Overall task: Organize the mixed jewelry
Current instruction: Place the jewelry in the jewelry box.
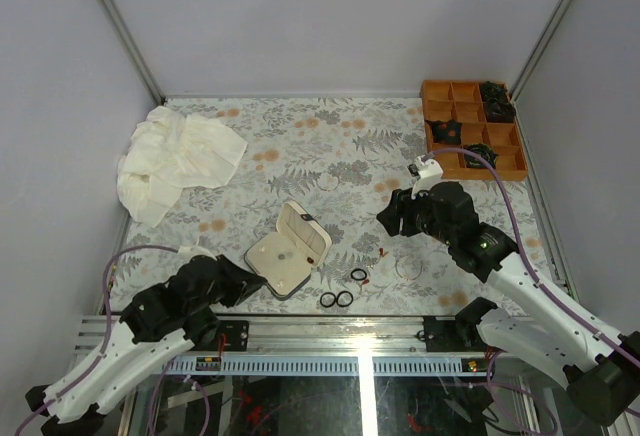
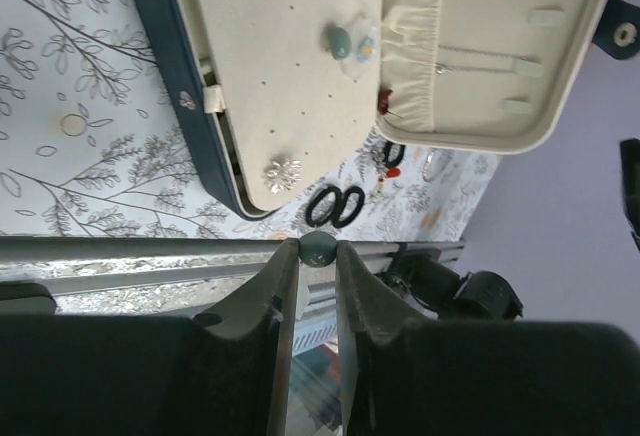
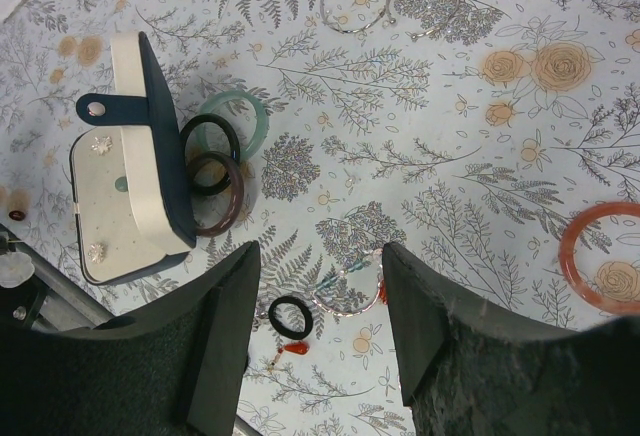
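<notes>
1. Top external: high, behind the near edge, looks down over the whole table.
2. Left wrist: low at near left, close on the open case, faces right.
3. Right wrist: mid-height over right-centre, looks down and left at the table.
4. Shared: case in all three; black rings pair in top and left wrist.

two black rings lie flat side by side near the middle of the table's near edge, a third just behind them with red bits beside it. a thin orange-red hoop lies flat to their right. a small green bead sits pinched in the left gripper.
</notes>
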You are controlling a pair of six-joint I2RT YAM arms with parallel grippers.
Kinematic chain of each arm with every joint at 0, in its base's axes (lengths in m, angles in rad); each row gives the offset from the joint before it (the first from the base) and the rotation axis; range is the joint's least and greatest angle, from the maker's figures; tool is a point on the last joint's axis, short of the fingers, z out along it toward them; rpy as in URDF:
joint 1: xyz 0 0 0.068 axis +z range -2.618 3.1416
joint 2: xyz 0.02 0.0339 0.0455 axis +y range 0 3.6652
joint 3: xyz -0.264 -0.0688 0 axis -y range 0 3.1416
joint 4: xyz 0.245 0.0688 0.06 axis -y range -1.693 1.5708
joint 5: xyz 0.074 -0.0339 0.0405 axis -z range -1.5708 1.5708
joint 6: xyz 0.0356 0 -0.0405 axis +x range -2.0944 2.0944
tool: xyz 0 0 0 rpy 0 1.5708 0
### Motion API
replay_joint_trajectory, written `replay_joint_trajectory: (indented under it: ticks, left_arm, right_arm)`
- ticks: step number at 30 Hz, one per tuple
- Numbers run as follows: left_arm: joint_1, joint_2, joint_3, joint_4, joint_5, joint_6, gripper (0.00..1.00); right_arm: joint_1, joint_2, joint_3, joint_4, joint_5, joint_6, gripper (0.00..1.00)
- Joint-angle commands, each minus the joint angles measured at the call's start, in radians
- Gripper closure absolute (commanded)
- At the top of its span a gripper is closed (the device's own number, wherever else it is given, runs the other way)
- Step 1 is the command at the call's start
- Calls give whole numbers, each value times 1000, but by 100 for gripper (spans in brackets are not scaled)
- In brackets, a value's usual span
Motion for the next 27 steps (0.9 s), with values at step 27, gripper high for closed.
replay_joint_trajectory:
  ticks: [27]
  left_arm:
    - [19,534,175,102,-155,229,100]
  right_arm:
    - [18,-34,-4,44,17,-7,40]
